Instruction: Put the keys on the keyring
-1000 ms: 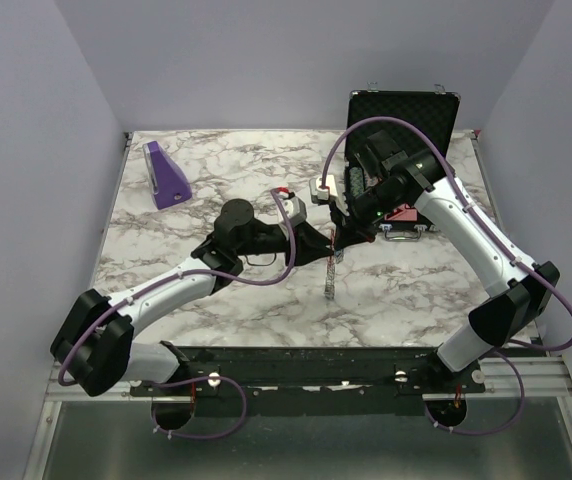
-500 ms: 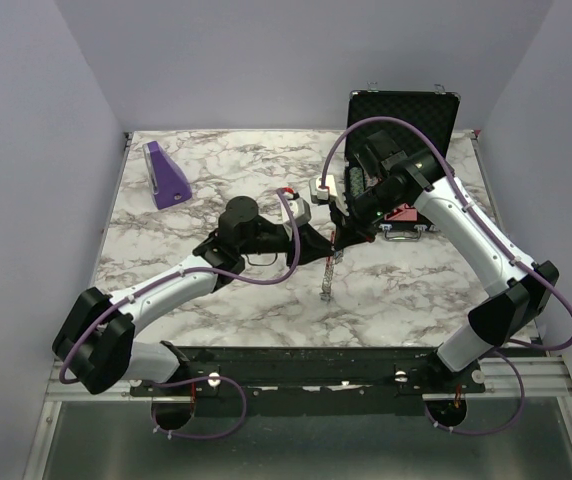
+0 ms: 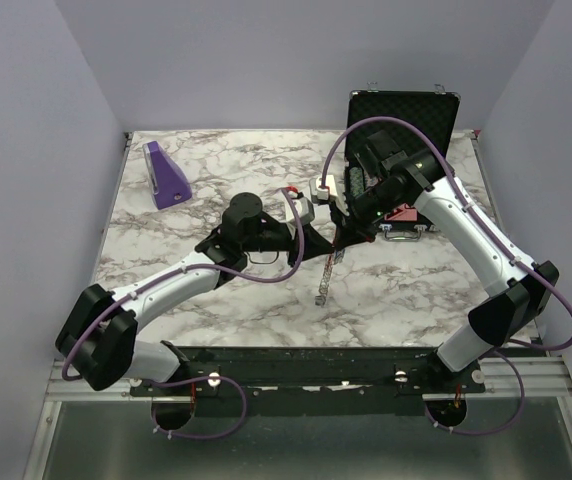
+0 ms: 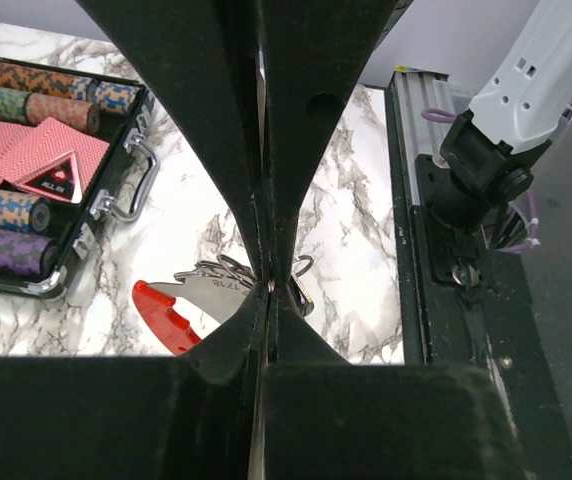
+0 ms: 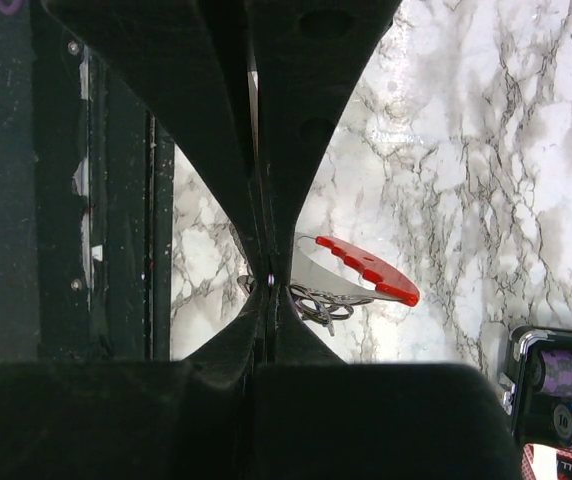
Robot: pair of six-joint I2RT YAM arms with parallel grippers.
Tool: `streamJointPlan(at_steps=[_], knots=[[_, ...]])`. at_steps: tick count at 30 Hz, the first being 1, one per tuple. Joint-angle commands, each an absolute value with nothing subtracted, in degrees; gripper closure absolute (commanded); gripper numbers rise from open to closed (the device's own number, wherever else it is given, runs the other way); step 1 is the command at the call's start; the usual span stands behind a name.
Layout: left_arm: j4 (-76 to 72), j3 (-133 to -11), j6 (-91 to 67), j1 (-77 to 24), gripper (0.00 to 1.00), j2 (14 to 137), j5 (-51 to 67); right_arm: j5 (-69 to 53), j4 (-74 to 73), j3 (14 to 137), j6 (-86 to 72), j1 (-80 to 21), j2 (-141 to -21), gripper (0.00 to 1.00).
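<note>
Right pincer (image 5: 269,287) clenched on keyring (image 5: 366,271), frame centre; left pincer (image 4: 269,288) closed, seemingly pinching same keyring.

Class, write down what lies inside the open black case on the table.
Rows of patterned poker chips, red-backed cards and a triangular ALL IN marker lie in the case. The right arm covers most of it from above; the rest is in view.

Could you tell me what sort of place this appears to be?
Probably a robotics lab test cell: the left arm and right arm bolted to a rail, a marble-patterned tabletop boxed in by plain lilac walls, and a poker-chip case.
</note>
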State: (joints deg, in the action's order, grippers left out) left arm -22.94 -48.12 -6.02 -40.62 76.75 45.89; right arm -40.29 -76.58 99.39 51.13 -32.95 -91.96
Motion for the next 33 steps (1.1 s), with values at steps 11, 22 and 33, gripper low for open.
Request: streamJointPlan(at_steps=[11, 22, 33], knots=[[-20.74, -47.29, -3.69, -40.87, 1.00, 73.92, 44.30, -41.48, -79.01, 101.07, 50.36, -33.22, -91.41, 0.99], [-27.33, -42.72, -9.14, -39.90, 1.00, 70.75, 42.36, -42.63, -77.17, 100.64, 47.20, -33.22, -90.62, 0.80], [-37.77, -37.28, -19.57, -38.50, 1.00, 66.54, 35.70, -47.63, -73.39, 101.60, 42.81, -33.13, -89.21, 0.43]])
